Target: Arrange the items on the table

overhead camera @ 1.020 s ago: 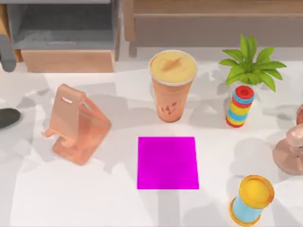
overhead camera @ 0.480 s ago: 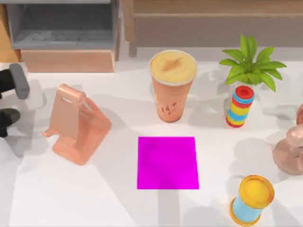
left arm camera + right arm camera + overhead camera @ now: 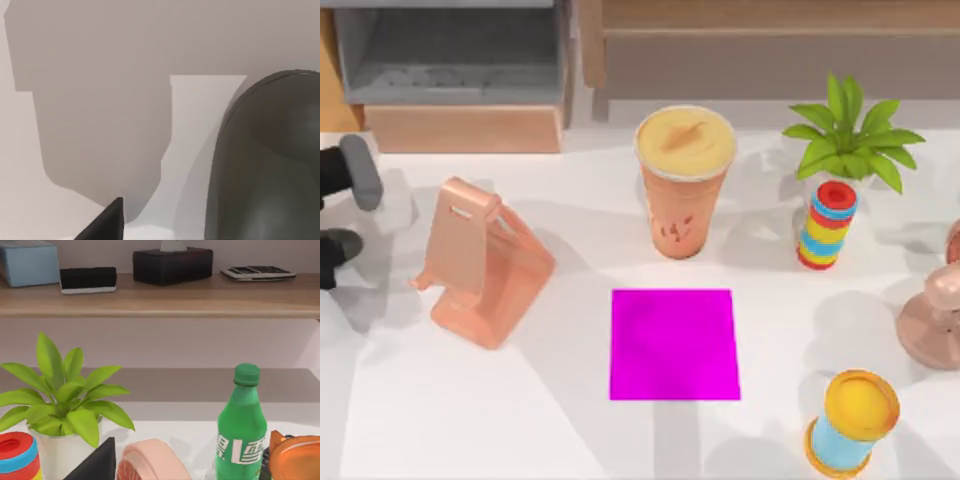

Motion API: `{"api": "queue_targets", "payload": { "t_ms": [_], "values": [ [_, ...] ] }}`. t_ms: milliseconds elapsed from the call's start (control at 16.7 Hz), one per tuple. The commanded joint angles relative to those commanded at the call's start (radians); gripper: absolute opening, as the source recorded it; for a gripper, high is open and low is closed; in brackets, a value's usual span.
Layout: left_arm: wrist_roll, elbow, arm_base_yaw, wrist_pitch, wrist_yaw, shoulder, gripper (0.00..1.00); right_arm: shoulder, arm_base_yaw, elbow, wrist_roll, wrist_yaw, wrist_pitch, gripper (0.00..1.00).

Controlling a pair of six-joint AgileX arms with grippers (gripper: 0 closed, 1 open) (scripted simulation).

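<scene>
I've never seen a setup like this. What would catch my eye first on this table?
Probably the magenta square pad lying flat at the middle of the white table, with the tall orange drink cup standing just behind it. To the right stand a leafy plant in a white pot, a rainbow-striped cylinder and a yellow-topped blue spool; to the left, a peach-coloured phone stand. At the left edge, the left gripper hangs by a dark grey mouse.

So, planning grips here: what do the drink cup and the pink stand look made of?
The drink cup looks like smooth translucent plastic, its orange contents showing through under a clear rim. The pink stand looks like rigid glossy plastic or coated metal, going by its soft highlights.
</scene>
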Motion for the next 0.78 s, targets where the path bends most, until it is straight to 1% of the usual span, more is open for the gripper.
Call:
{"api": "queue_targets", "payload": {
  "t_ms": [480, 540, 780],
  "values": [
    [0.0, 0.0, 0.0, 0.0, 0.0, 0.0, 0.02, 0.0, 0.0, 0.0, 0.0, 0.0, 0.0, 1.0],
    [0.0, 0.0, 0.0, 0.0, 0.0, 0.0, 0.0, 0.0, 0.0, 0.0, 0.0, 0.0, 0.0, 1.0],
    [0.0, 0.0, 0.0, 0.0, 0.0, 0.0, 0.0, 0.0, 0.0, 0.0, 0.0, 0.0, 0.0, 1.0]
  ]
}}
